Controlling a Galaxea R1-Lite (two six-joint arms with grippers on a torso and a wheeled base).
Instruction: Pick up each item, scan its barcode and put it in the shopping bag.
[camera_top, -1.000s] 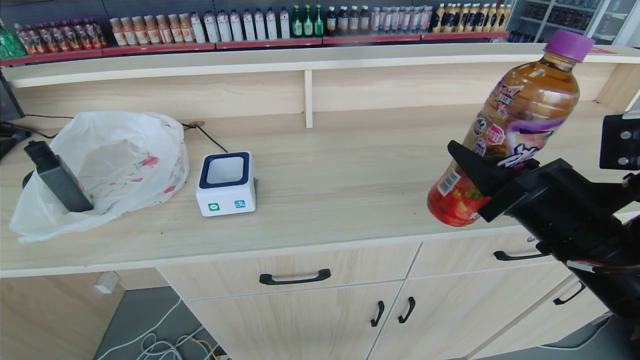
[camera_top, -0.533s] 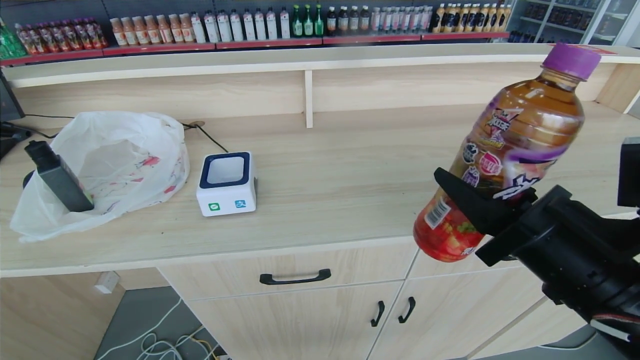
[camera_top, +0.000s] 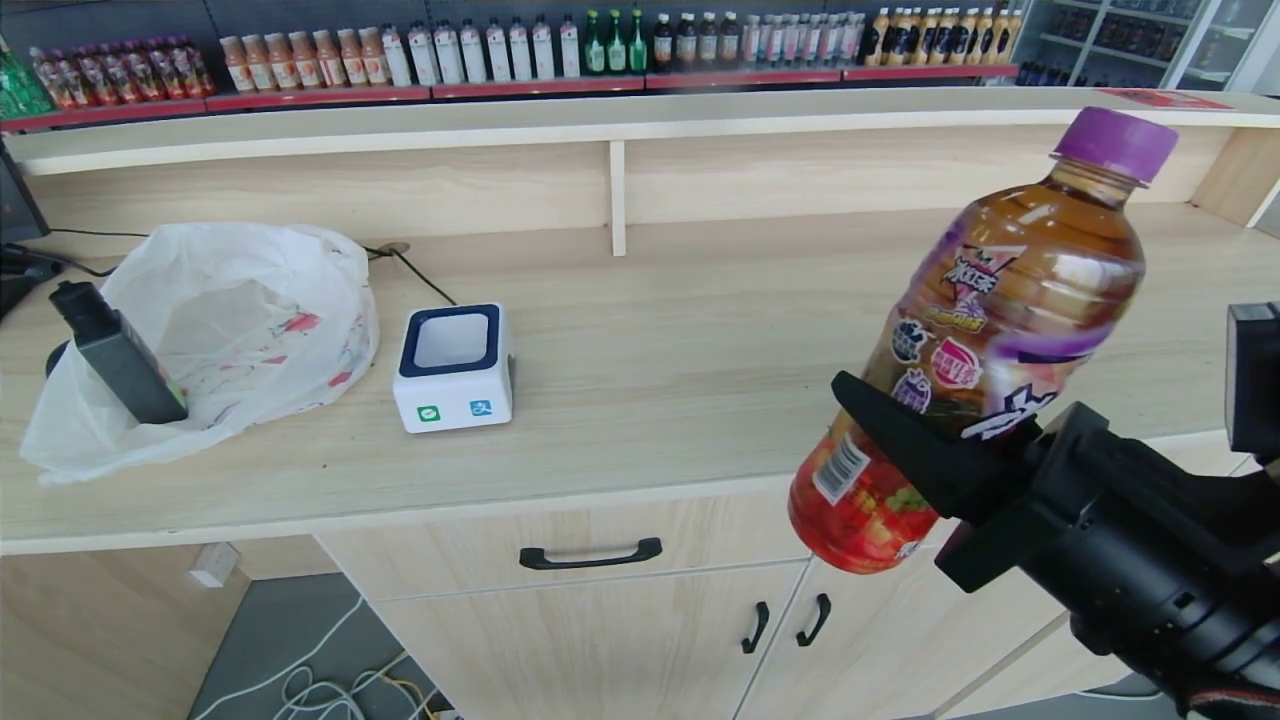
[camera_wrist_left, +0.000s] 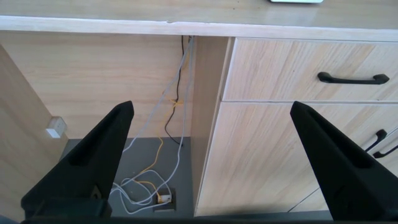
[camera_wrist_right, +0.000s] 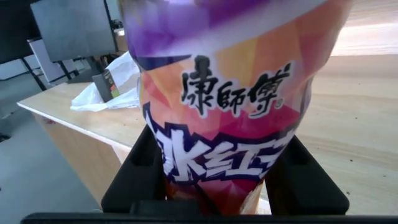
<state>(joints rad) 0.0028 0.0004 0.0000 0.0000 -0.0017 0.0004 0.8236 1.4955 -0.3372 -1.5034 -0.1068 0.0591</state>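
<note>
right fingers (camera_top: 900, 445) clamped on the lower half of the bottle (camera_top: 1010, 290), held in the air well right of the scanner (camera_top: 453, 366), past the bench (camera_top: 680, 330) front edge, long axis tilted cap-up, barcode turned toward the scanner; shopping bag (camera_top: 250, 320) just left of the scanner; left fingers (camera_wrist_left: 93, 162) spread wide, lower than the scanner.

Wooden counter (camera_top: 700, 350) bearing white shopping bag (camera_top: 250, 300) and scanner (camera_top: 453, 368)

The bag (camera_top: 230, 330) lay on the counter (camera_top: 700, 380) at left, the scanner (camera_top: 453, 367) just right of it; the bottle (camera_top: 985, 330) sat in the right gripper (camera_top: 950, 445), far right.
</note>
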